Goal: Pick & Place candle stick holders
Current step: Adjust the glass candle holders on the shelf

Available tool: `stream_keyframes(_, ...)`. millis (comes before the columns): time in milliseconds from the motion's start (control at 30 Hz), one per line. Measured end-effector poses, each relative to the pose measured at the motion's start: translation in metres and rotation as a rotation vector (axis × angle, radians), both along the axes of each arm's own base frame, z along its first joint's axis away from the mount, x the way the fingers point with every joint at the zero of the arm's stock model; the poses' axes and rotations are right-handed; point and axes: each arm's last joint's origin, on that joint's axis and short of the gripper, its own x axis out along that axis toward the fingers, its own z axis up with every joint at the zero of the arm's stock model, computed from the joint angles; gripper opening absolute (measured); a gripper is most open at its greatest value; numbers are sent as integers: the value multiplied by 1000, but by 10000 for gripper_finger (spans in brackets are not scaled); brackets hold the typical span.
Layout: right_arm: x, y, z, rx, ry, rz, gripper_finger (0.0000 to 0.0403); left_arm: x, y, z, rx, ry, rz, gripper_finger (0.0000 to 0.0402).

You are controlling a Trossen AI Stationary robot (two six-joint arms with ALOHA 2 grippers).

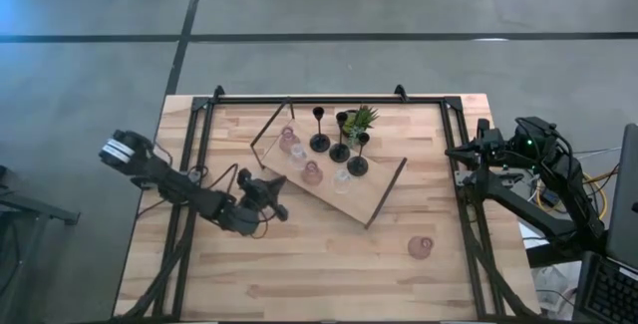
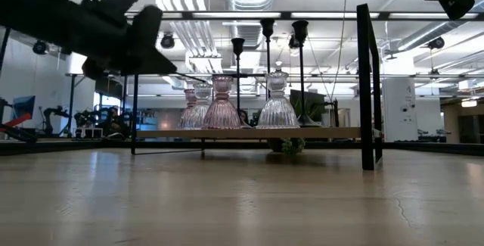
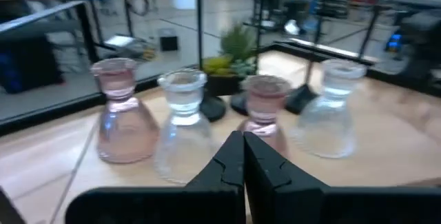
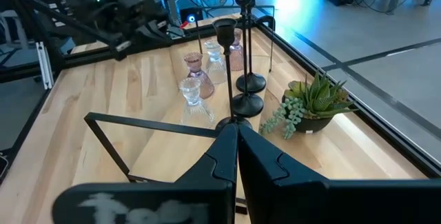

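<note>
Three slim black candle stick holders [image 1: 340, 151] stand on their round bases on a wooden board [image 1: 374, 189] at the table's middle. Several pink and clear glass cups [image 1: 312, 172] stand beside them, on the side toward the near left. One more pink cup [image 1: 421, 247] sits on the bare table at the near right. My left gripper [image 1: 277, 199] is shut and empty, just left of the board, pointing at the cups [image 3: 182, 120]. My right gripper [image 1: 464, 153] is shut and empty at the table's right edge, facing the holders [image 4: 242, 38].
A small green potted plant [image 1: 361, 120] stands at the board's far side, behind the holders. The board has dark metal handles [image 1: 387, 192] rising at both ends. A black frame [image 1: 329, 99] runs round the table's edges. Bare tabletop lies along the near side.
</note>
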Motion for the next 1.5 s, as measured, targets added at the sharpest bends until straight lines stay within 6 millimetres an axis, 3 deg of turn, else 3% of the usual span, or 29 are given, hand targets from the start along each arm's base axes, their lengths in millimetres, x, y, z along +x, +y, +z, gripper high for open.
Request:
stream_keyframes(400,0,0,0,0,0,0,8,45,20,-30,21,58,172,0)
stream_keyframes(700,0,0,0,0,0,0,8,79,29,-26,11,32,234,0)
stream_keyframes(933,0,0,0,0,0,0,8,89,30,-22,20,45,226,0)
stream_keyframes(1500,0,0,0,0,0,0,8,91,34,-23,4,64,192,0)
